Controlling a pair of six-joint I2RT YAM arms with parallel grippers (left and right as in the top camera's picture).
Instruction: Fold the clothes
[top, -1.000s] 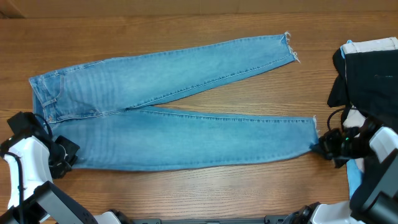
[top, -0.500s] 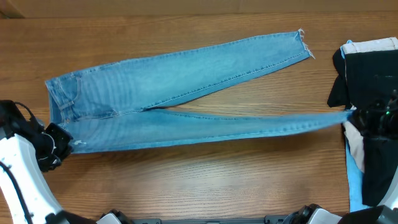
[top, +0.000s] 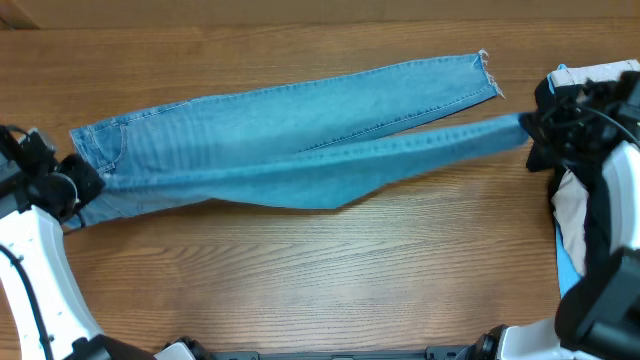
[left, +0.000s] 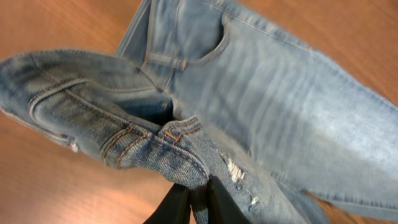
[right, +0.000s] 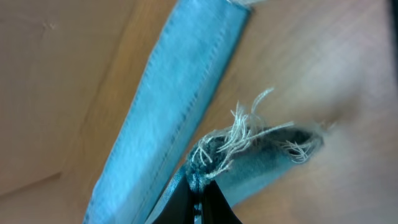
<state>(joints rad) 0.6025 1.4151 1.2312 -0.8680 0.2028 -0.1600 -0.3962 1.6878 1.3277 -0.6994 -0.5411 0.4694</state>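
Overhead, jeans: we see the jeans (top: 250, 130) stretched across the wooden surface (top: 320, 290). The far leg (top: 400, 85) lies flat, and the near leg (top: 420, 148) is raised, slanting over toward it.
Overhead, hands: our left hand (top: 88, 185) pinches the waist corner and our right hand (top: 528, 125) pinches the near leg's end. A pile of dark and white clothes (top: 600, 90) sits just beside the right hand.
Left wrist, grip: the fingers (left: 173, 210) are pressed together on denim just below the waistband (left: 140, 138), and the bite looks narrow.
Right wrist, grip: the fingers (right: 177, 211) clamp the frayed hem (right: 249, 146) at its very edge, with the other leg beside it.
Doing it well: we judge both hands should travel together with the leg taut, laying seam on seam and hem on hem.
Risk: the hem could slip from so thin a bite, or drag against the pile.
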